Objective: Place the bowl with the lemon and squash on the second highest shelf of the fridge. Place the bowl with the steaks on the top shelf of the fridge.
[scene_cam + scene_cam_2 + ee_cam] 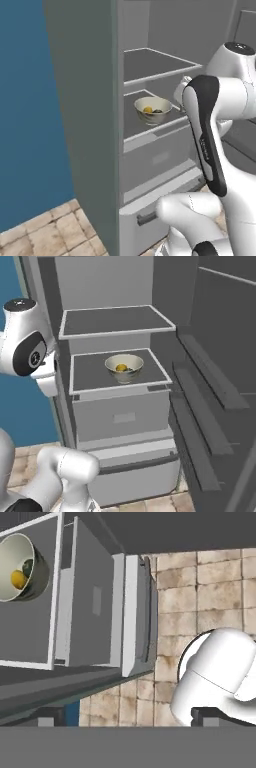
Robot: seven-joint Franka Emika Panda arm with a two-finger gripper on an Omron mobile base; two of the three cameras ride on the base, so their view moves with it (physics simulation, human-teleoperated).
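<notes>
The white bowl (pixel 153 109) holding the yellow lemon (pixel 120 367) and a dark squash stands upright on the second highest shelf (pixel 92 374) of the open fridge. Above it, the top shelf (pixel 116 321) is bare. In the hand view the bowl (pixel 18 567) lies at the upper left, well away from my gripper (pixel 131 718). The gripper's two dark fingertips (pixel 50 717) stand wide apart with nothing between them, so it is open. My hand hangs outside the fridge by the shelf's front corner. The bowl with the steaks is out of view.
Closed grey drawers (pixel 120 416) fill the fridge below the shelves. The open fridge door (pixel 215 371) with its racks stands on the right. A blue wall (pixel 30 110) is at the left, and the fridge side panel (pixel 85 110) next to it. Tiled floor (pixel 200 597) lies beneath.
</notes>
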